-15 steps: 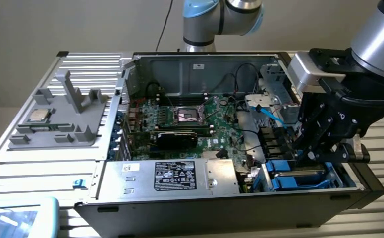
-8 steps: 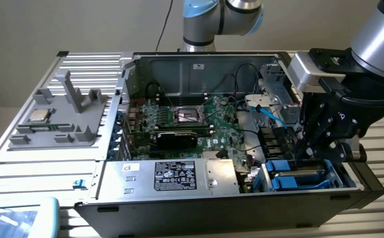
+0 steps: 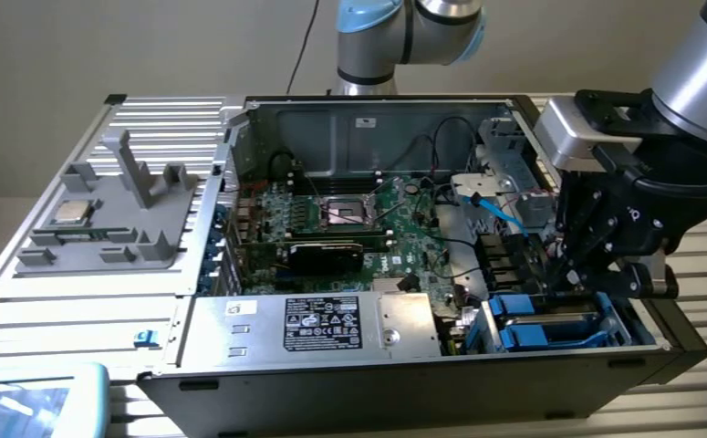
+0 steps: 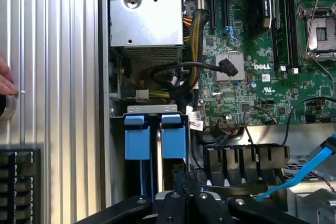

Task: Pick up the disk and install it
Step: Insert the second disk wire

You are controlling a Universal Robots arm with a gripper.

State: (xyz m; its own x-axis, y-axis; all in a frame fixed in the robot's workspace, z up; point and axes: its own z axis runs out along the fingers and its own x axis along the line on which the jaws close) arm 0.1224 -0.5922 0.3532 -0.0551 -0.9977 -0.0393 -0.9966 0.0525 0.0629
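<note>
The disk [image 3: 545,334] stands on edge in the drive bay at the front corner of the open computer case, on the exterior view's right. Its bright blue frame [image 4: 173,141] shows with two broad end tabs side by side. My gripper [image 3: 568,285] is lowered into that bay from above. In the wrist view my gripper [image 4: 178,190] has its dark fingers drawn together at the near end of the blue frame. Most of the drive's silver body is hidden inside the bay.
A big grey box with a black label [image 3: 328,324] sits beside the bay. The motherboard [image 3: 353,219] fills the case floor. A blue cable [image 4: 307,169] runs close by. A small silver chip [image 3: 73,212] lies on a grey fixture outside. A hand [image 4: 4,80] rests at the ribbed table's edge.
</note>
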